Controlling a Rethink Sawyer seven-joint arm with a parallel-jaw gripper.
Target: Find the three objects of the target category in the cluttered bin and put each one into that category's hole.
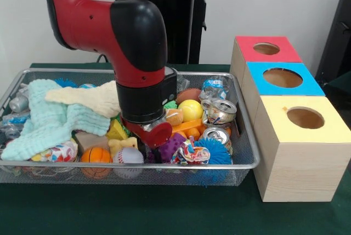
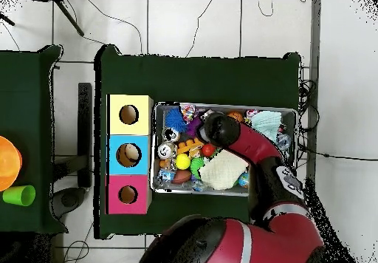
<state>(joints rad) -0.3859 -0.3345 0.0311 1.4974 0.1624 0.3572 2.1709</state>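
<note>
The robot's arm [image 1: 137,54] reaches down into the wire bin [image 1: 247,161], and its claw [image 1: 153,133] is low in the middle of the toys. The arm's thick black end hides most of the claw, so I cannot tell if it is wide, narrow or holding something. Only a red round part and a dark finger show under it.

The bin is very full. Just beside the claw are a yellow ball [image 1: 190,109], a purple toy [image 1: 171,147], a yellow block [image 1: 116,131] and two cans [image 1: 218,111]. A basketball toy [image 1: 96,155] and a baseball toy [image 1: 129,155] sit at the front. A blue-green cloth [image 1: 46,120] and a cream cloth [image 1: 90,98] cover the other side.

Three boxes stand next to the bin on the green surface [image 1: 137,207]: a red box [image 1: 266,49], a blue box [image 1: 282,77] and a yellow box [image 1: 304,118]. Each has a hole on top. From above, something pale seems to lie inside the blue box's hole.

What could go wrong? The toys are packed tight, so the claw might pinch two things at once, or grab the wrong one. A round ball could slip out and roll away. The cloths might hide a toy that is needed. The claw could also snag a cloth and drag it along. A thing lifted badly might miss its hole and drop.
</note>
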